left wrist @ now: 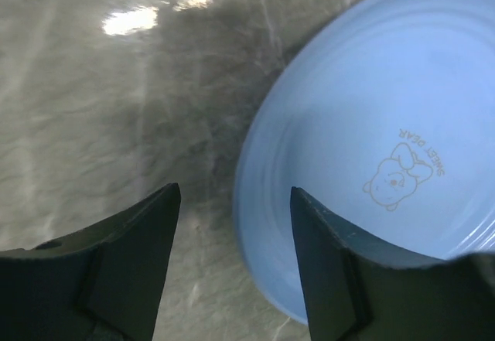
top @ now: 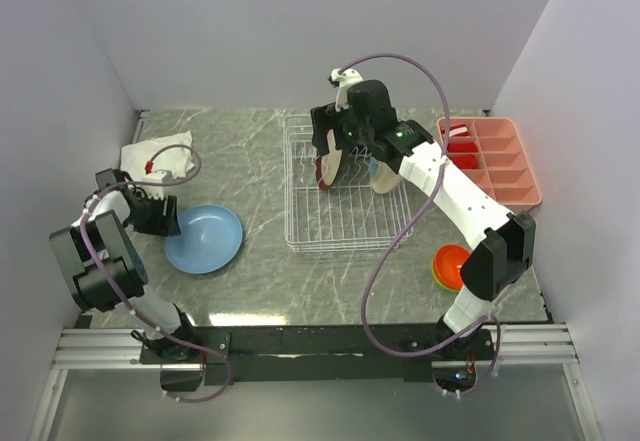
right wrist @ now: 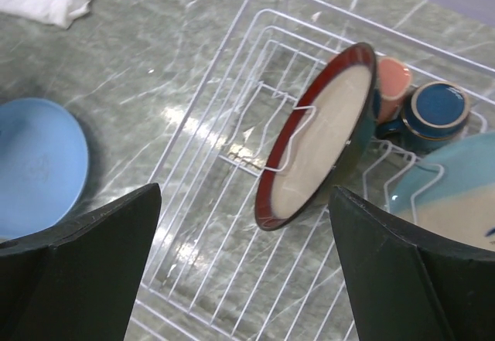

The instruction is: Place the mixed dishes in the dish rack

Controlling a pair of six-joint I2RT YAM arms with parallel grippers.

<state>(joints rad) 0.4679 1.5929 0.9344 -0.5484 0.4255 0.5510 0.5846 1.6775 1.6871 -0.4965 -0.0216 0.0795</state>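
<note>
Left pincer [left wrist: 232,194] hangs low over the worktop [top: 260,151] with its jaws apart, straddling the near rim of the light blue plate [left wrist: 371,148], which lies flat and well apart from the dish rack [top: 340,221]. Right pincer [right wrist: 246,194] hovers above the rack, jaws spread wide and holding nothing. In the rack, the maroon-rimmed plate [right wrist: 317,148] leans on edge against a prong, the dark blue mug [right wrist: 437,109] sits behind it, and a cream-and-blue plate [right wrist: 448,194] stands beside them. The step in hand looks like picking up the blue plate. The next move calls for closing on the rim without the plate sliding away on the smooth stone, then tipping it upright and carrying it across to a free slot between the prongs. The orange bowl [top: 452,261], nested with a yellow-green one by the right arm, is not yet loaded.
</note>
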